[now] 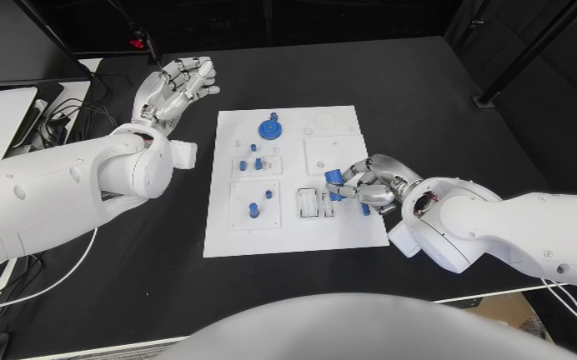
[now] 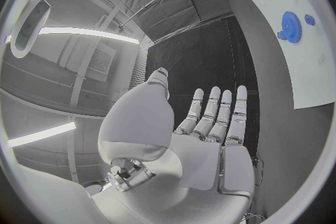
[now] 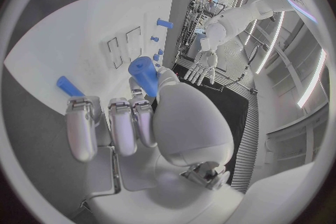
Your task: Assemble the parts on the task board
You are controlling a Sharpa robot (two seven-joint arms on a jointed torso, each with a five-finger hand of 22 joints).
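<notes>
Blue part pinched by right hand near task board right edge; could slip, misseat. Left hand spread, empty.

I can't see the lower end of the blue part from the head view, because my right robot hand wraps it. The small blue pegs on the task board are too small to tell apart by shape.
</notes>
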